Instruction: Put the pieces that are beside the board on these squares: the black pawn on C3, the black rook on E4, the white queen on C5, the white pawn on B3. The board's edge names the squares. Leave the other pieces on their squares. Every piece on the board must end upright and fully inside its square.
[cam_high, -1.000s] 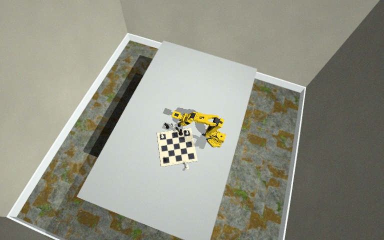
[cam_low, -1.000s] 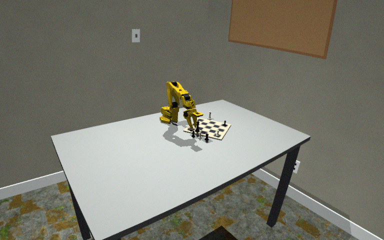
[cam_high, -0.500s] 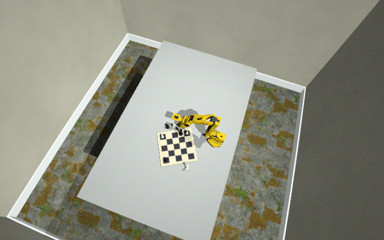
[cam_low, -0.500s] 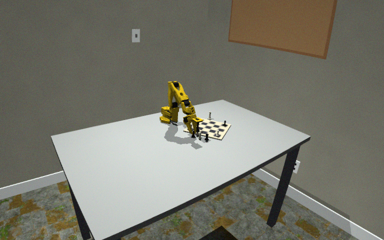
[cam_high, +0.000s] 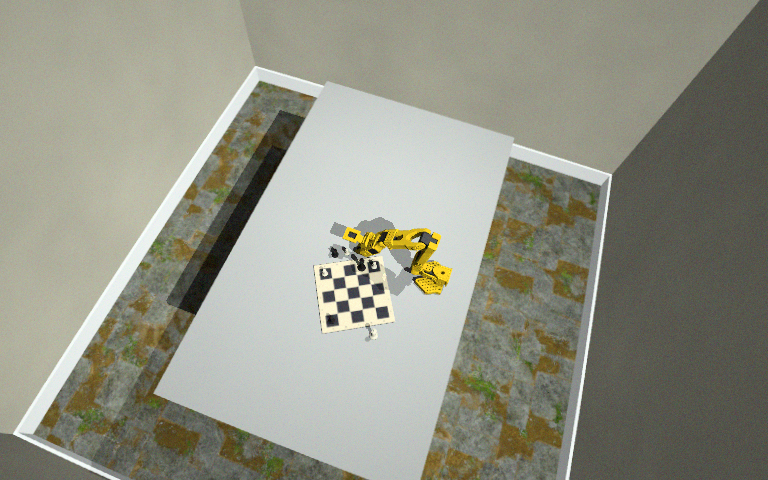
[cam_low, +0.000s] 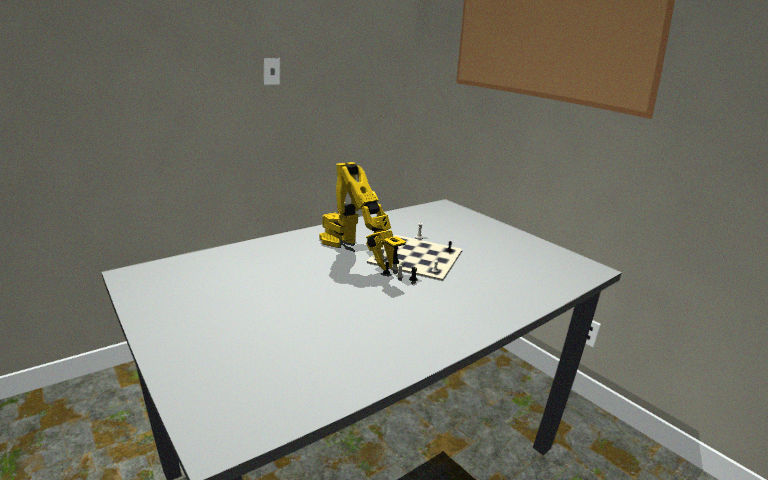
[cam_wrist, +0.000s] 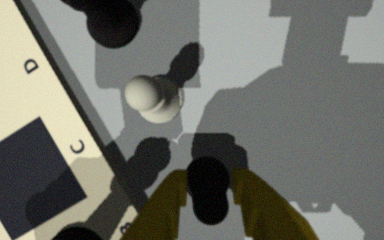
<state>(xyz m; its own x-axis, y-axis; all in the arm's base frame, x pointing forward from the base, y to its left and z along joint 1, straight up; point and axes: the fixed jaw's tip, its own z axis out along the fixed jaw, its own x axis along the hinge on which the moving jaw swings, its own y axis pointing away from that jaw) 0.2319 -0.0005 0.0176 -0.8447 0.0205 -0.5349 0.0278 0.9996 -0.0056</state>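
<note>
My gripper (cam_high: 357, 249) (cam_low: 387, 267) (cam_wrist: 209, 186) is slightly open, low over the table, with its fingertips on either side of the black pawn (cam_low: 386, 271) (cam_wrist: 208, 175). The pawn stands upright beside the board's lettered edge (cam_wrist: 50, 95), near B. The white pawn (cam_low: 399, 273) (cam_wrist: 142, 93) stands upright next to it, near C and D. The black rook (cam_high: 334, 252) (cam_low: 413, 275) (cam_wrist: 114, 24) stands beyond the white pawn. The white queen (cam_high: 373, 334) (cam_low: 419, 230) stands off the opposite edge of the board. In the top view the gripper hides the black pawn.
A tall black piece (cam_high: 361, 264) (cam_low: 395, 255) (cam_wrist: 78, 236) stands on the board close to the gripper. White pieces (cam_high: 324, 272) (cam_high: 373, 265) stand near two corners on the same side. A black piece (cam_high: 331, 319) (cam_low: 449, 246) stands at another corner.
</note>
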